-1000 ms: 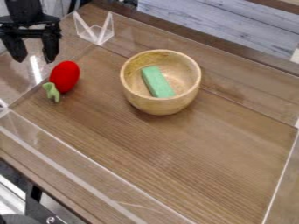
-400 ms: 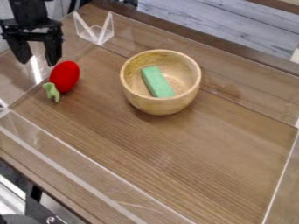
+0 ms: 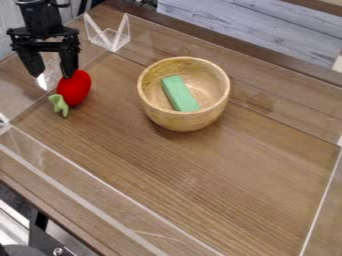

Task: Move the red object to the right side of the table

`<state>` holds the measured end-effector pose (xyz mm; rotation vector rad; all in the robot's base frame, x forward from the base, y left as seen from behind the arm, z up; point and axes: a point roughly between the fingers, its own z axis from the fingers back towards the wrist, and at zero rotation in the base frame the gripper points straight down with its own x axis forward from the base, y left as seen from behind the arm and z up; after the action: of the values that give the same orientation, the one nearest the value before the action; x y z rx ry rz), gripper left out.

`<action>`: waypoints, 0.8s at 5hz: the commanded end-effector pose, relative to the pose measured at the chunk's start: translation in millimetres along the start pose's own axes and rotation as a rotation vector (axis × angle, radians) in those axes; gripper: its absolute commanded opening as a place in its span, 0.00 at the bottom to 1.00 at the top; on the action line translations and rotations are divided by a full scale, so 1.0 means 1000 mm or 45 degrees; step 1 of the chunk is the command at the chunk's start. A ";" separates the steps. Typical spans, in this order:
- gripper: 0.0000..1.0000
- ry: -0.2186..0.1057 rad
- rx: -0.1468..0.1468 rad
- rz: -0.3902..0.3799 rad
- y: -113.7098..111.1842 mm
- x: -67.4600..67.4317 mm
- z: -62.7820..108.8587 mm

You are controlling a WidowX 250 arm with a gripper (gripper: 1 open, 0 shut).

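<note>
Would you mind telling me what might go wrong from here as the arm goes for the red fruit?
1. The open end effector sits just up and left of the red fruit; a round fruit could roll off if a finger nudges it.
2. The fruit lies near the left acrylic wall, which the fingers might strike.
3. The bowl stands in the path rightward; a low carry could hit it.

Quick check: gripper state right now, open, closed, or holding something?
Gripper: open, fingers spread, holding nothing; it hangs just above and left of the red object in the picture.
</note>
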<state>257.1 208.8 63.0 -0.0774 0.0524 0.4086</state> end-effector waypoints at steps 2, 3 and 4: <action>1.00 -0.064 -0.006 0.091 0.000 0.006 0.010; 1.00 -0.061 -0.021 0.137 0.003 0.004 0.009; 1.00 -0.067 -0.025 0.186 0.002 0.004 0.011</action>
<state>258.4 208.8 60.8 -0.0994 0.0428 0.5445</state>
